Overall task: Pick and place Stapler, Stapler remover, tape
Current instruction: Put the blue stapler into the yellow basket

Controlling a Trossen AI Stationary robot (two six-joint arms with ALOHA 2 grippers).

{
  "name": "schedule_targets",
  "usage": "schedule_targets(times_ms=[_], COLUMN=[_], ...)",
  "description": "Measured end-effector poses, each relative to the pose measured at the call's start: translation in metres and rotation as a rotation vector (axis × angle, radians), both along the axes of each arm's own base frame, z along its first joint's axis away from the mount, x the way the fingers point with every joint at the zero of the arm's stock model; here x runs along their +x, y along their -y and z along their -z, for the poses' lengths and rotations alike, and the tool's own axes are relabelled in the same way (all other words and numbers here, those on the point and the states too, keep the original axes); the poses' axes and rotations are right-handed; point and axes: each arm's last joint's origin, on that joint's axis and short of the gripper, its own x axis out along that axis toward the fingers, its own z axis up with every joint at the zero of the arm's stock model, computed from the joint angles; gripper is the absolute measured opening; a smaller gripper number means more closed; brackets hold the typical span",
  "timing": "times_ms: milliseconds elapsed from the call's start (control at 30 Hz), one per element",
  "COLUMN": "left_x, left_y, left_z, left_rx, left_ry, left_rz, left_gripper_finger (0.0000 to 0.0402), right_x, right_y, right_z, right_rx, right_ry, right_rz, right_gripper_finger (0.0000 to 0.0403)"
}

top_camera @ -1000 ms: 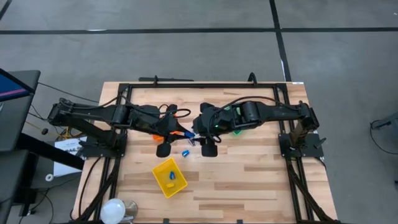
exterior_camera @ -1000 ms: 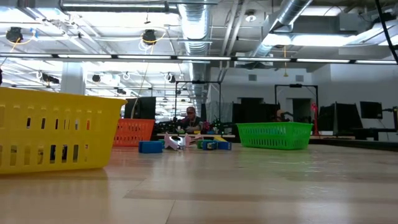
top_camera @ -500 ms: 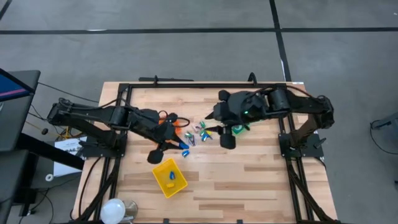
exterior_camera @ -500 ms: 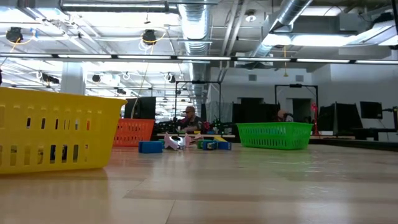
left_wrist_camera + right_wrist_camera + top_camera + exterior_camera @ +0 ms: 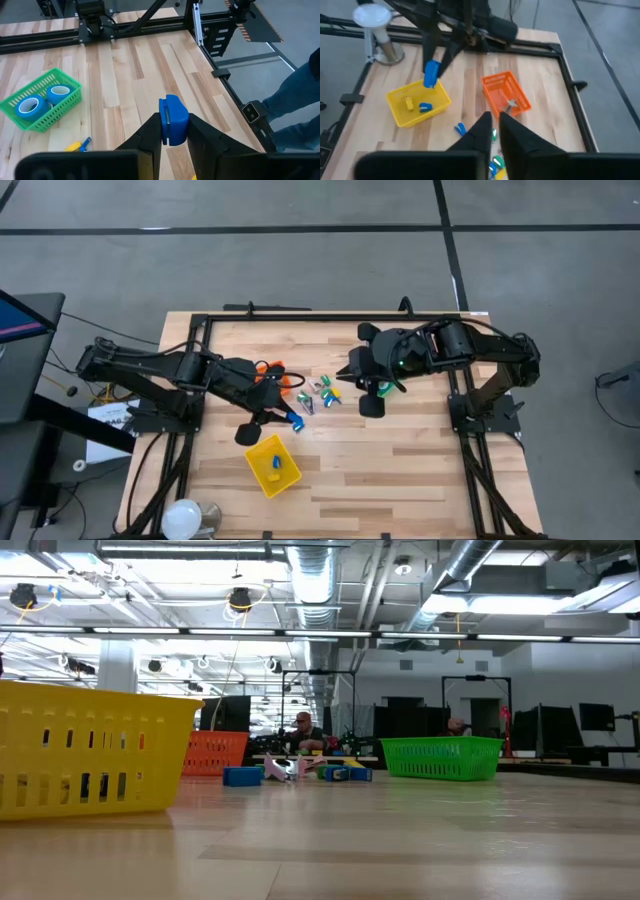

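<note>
Wooden table with yellow bin, orange bin, green bin

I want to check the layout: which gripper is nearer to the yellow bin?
Left. The left gripper holds a blue stapler just beside the yellow bin. The right gripper, empty, is across the table by the green bin.

The right gripper shows its two dark fingers nearly closed with nothing between them, above the wooden table. Ahead stands an orange bin holding a small pale object. Beside it, a yellow bin holds a yellow piece and a blue piece. The left gripper hangs above the yellow bin, holding a blue stapler. A white lamp stands at the table's corner.
</note>
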Motion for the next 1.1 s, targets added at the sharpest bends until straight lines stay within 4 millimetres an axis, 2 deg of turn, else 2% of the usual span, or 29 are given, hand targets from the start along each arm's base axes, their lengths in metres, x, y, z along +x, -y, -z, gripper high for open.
schedule_targets(times_ms=[67, 200, 333, 533, 700, 967, 1100], left_x=[0.0, 0.0, 0.0, 0.0, 0.0, 0.0, -0.002], left_y=[0.0, 0.0, 0.0, 0.0, 0.0, 0.001, 0.009], left_z=[0.0, 0.0, 0.0, 0.0, 0.001, 0.001, 0.001], left_rx=[0.001, 0.001, 0.001, 0.001, 0.003, 0.001, -0.002], left_ry=[0.0, 0.001, 0.001, 0.0, -0.006, -0.006, -0.006], left_rz=[-0.001, -0.002, -0.002, -0.002, -0.002, 0.005, 0.046], left_gripper_finger=[0.0066, 0.0066, 0.0066, 0.0066, 0.0066, 0.0066, 0.0066], right_x=[0.001, 0.0, -0.002, -0.009, -0.03, -0.08, -0.108], right_y=[-0.001, 0.004, 0.013, 0.022, 0.03, 0.039, 0.043], right_z=[-0.001, 0.0, 0.014, 0.035, 0.054, 0.091, 0.103], right_rx=[0.006, 0.012, 0.029, 0.067, 0.109, 0.142, 0.171], right_ry=[0.01, 0.008, -0.025, 0.057, 0.1, 0.057, 0.071], right_rz=[-0.024, -0.016, -0.018, -0.009, 0.001, 0.072, 0.105], right_gripper_finger=[0.0007, 0.0004, 0.0002, 0.0001, 0.0, 0.0, 0.0])
